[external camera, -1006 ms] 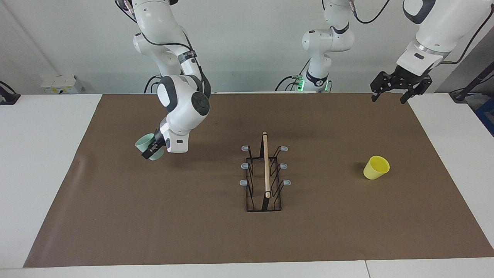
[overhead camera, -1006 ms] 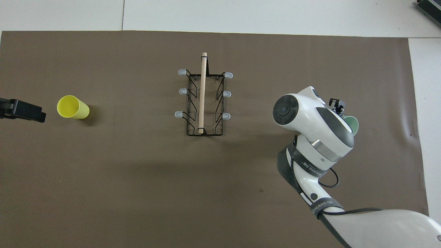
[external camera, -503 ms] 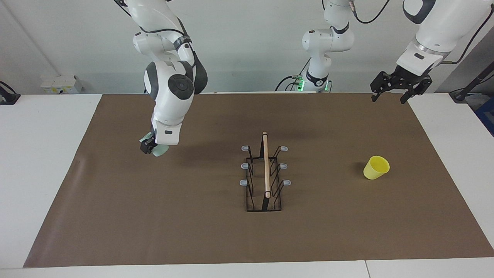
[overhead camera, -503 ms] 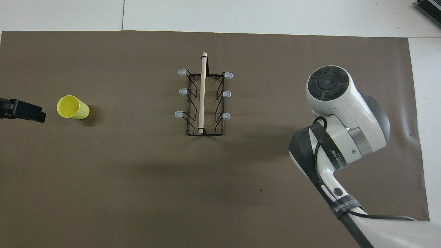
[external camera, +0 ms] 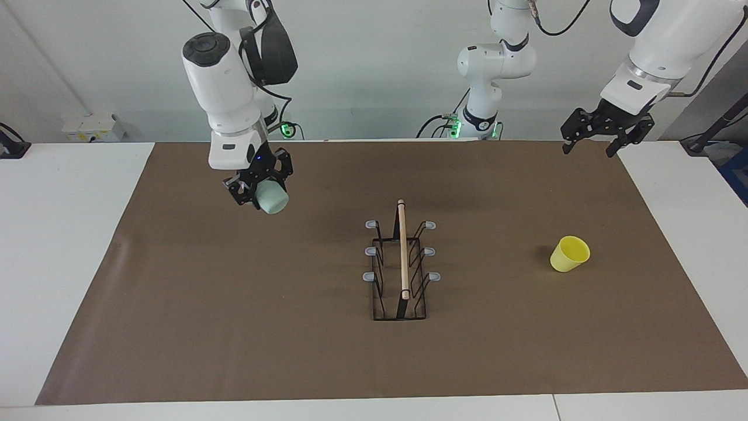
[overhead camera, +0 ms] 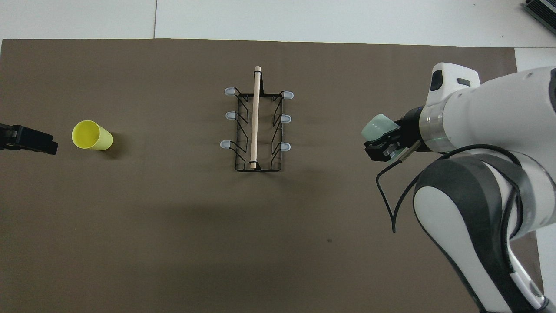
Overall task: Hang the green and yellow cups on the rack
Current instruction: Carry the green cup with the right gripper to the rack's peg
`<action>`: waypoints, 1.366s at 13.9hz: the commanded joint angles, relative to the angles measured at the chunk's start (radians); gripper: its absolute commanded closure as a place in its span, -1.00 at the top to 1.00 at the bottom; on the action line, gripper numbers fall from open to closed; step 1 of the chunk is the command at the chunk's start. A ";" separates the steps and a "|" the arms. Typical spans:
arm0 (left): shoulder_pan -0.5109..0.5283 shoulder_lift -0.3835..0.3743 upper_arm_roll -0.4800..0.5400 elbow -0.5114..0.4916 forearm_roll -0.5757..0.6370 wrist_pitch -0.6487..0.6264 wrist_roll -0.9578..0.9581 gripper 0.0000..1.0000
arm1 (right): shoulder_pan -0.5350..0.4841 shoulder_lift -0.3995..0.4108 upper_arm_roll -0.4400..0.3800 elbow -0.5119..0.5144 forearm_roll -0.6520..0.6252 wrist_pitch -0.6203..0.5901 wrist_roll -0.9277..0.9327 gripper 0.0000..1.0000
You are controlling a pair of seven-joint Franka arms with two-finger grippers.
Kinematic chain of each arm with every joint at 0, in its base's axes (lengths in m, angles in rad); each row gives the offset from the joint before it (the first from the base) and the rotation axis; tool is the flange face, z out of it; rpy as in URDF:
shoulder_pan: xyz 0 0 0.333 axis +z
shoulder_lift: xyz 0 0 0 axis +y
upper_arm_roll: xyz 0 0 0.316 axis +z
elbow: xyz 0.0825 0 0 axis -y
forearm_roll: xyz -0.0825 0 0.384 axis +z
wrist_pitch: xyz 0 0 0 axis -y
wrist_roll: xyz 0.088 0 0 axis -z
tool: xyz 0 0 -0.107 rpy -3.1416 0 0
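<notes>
Holding the green cup (external camera: pixel 273 201) clamped between its fingers, my right gripper (external camera: pixel 259 188) hangs in the air over the brown mat (external camera: pixel 234 327), toward the right arm's end of the worktop (external camera: pixel 70 245). The cup is tipped so that its closed base points toward the rack (external camera: pixel 401 266); in the overhead view the cup (overhead camera: pixel 378 127) shows just ahead of the gripper (overhead camera: pixel 384 145). The rack stands upright at the middle of the mat, well apart from the held cup, with its wooden dowel handle (external camera: pixel 402 248) running along its top and its grey-tipped prongs (external camera: pixel 371 224) bare, three per side. The yellow cup (external camera: pixel 568 254) rests on the mat toward the left arm's end of the worktop, upright, its mouth open upward. My left gripper (external camera: pixel 608 131) waits raised over the mat's side at that same end, its fingers apart and holding nothing.
</notes>
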 commanded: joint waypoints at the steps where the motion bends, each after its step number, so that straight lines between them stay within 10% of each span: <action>1: 0.002 -0.008 -0.002 0.000 0.021 -0.015 -0.010 1.00 | 0.002 -0.014 0.006 -0.050 0.184 0.136 0.001 -1.00; 8: 0.002 -0.008 -0.002 0.000 0.021 -0.015 -0.010 1.00 | 0.122 -0.031 0.010 -0.181 0.724 0.636 -0.158 -1.00; 11: 0.002 -0.008 -0.002 0.000 0.021 -0.015 -0.010 1.00 | 0.197 -0.045 0.010 -0.228 1.171 0.803 -0.486 -1.00; 15: 0.002 -0.008 -0.002 0.000 0.021 -0.015 -0.010 1.00 | 0.223 -0.052 0.015 -0.248 1.814 0.820 -1.076 -1.00; 19: 0.002 -0.008 -0.002 0.000 0.021 -0.015 -0.010 1.00 | 0.242 -0.046 0.015 -0.315 2.173 0.747 -1.475 -1.00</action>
